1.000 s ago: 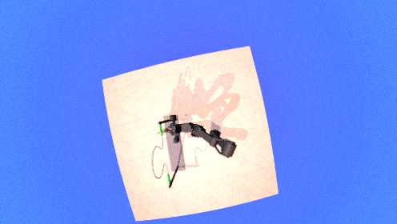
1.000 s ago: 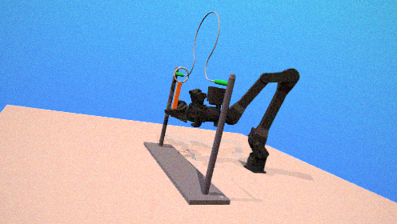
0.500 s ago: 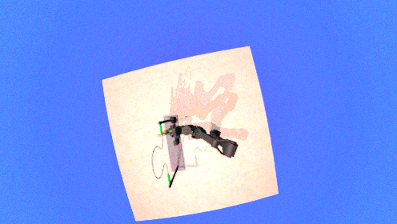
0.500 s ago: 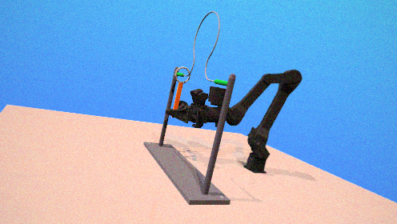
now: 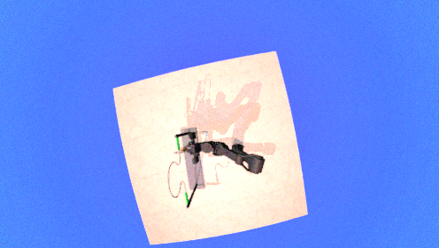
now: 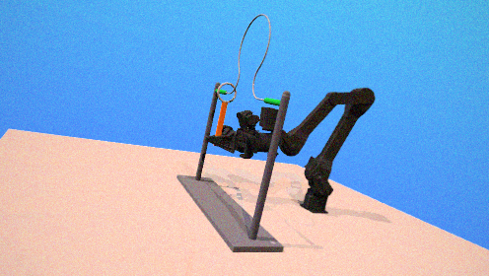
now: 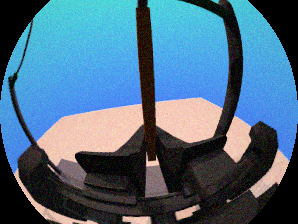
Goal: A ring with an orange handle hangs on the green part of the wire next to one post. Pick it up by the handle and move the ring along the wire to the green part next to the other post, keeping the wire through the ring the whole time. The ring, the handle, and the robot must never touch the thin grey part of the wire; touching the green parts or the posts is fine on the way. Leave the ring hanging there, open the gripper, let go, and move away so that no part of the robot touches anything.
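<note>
My gripper [image 6: 217,139] [image 7: 148,127] is shut on the lower end of the orange handle [image 6: 222,118] [image 7: 146,75], which stands nearly upright. The ring [image 6: 227,83] on its top is around the wire, near where the far green part [image 6: 220,91] [image 5: 178,143] meets the thin grey wire [image 6: 269,41] [image 5: 168,177]. Whether the ring touches the wire is too small to tell. The far post [image 6: 203,153] stands behind the gripper. The other green part [image 6: 272,102] [image 5: 187,198] joins the near post [image 6: 267,172] [image 5: 192,196].
Both posts stand on a long grey base plate [image 6: 212,207] on the table [image 6: 99,207] [image 5: 248,199]. The grey wire rises in a tall loop between the green parts. The arm [image 6: 315,118] [image 5: 227,152] reaches in behind the near post in the exterior view.
</note>
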Tool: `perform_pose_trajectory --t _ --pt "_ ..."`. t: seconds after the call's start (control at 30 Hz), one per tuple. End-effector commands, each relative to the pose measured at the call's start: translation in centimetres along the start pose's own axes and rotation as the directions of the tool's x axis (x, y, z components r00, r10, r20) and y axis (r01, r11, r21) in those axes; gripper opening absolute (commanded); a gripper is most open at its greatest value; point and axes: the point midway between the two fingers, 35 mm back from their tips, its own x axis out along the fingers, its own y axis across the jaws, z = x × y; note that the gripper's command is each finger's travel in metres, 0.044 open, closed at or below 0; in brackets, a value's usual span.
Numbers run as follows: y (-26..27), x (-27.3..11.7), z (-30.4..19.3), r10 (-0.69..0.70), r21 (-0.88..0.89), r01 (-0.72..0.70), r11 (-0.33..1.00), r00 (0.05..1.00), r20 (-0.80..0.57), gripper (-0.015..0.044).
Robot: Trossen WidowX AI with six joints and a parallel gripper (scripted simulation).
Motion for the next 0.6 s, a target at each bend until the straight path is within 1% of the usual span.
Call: perform_pose_trajectory --t 0.0,0.27,0.57 --pt "0.6 -0.1 0.0 -0.003 0.019 0.003 1.0 1.0 0.0 -0.015" --pt "2.0 -0.1 0.0 0.003 0.076 -0.003 0.997 1.0 0.001 -0.015" --pt "4.5 -0.1 0.3 0.014 0.202 -0.014 0.979 1.0 0.004 -0.015"
